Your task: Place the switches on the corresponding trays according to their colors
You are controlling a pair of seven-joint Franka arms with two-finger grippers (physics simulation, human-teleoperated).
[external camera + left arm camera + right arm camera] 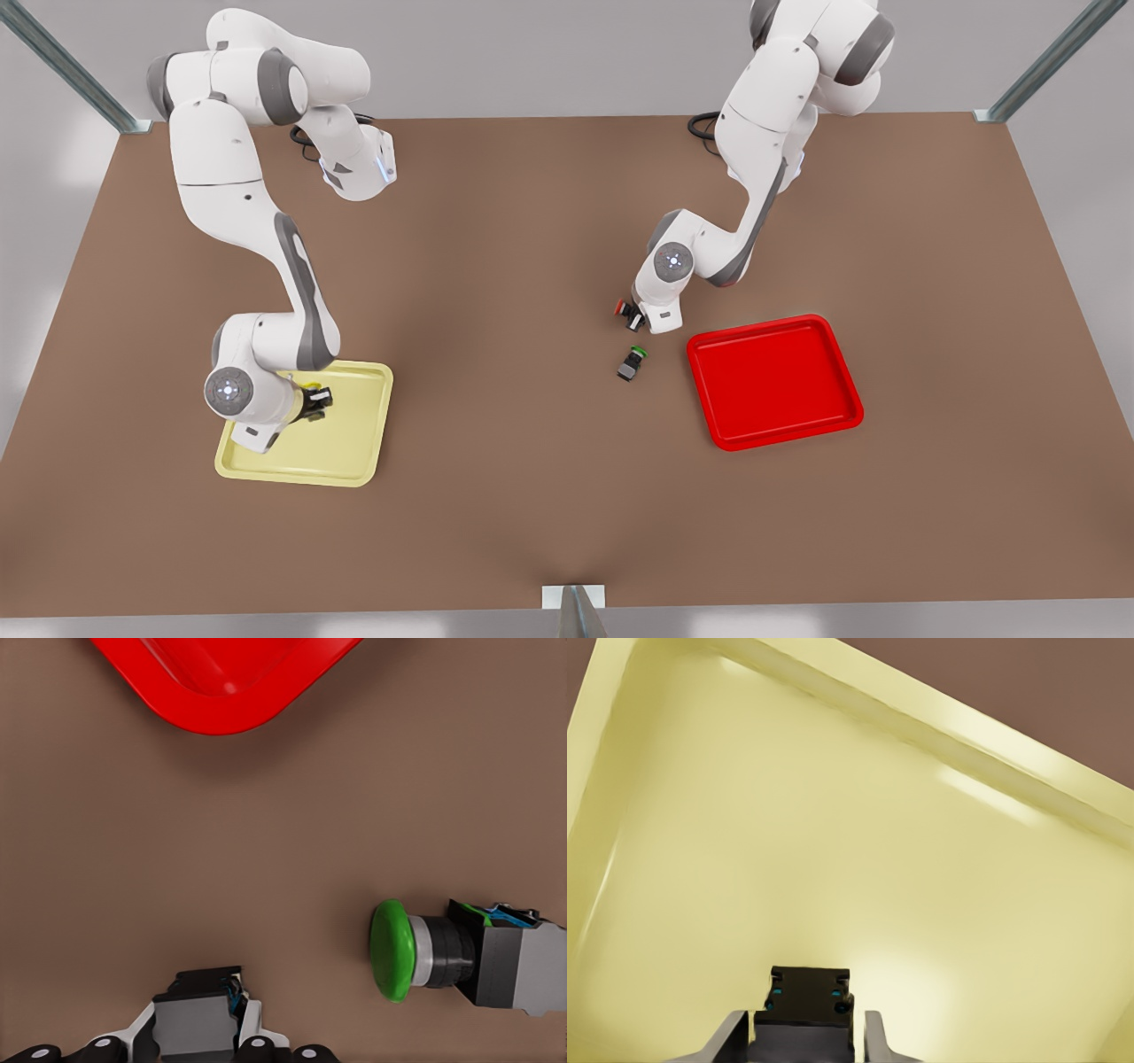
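On the front view's left, my right gripper (315, 399) is over the pale yellow tray (350, 439), shut on the yellow switch (310, 390). The right wrist view shows the switch's dark body (804, 997) between the fingers, above the yellow tray's floor (833, 833). On the front view's right, my left gripper (634, 315) is shut on the red switch (624, 308) over the bare table, just left of the red tray (773, 381). The left wrist view shows that switch's grey body (197, 1017) in the gripper (202, 1032), and a corner of the red tray's rim (213, 719) beyond.
A green-capped switch (632, 363) lies on its side on the brown table (532, 496), just below the left gripper and left of the red tray. In the left wrist view the green-capped switch (461, 952) is close beside the gripper.
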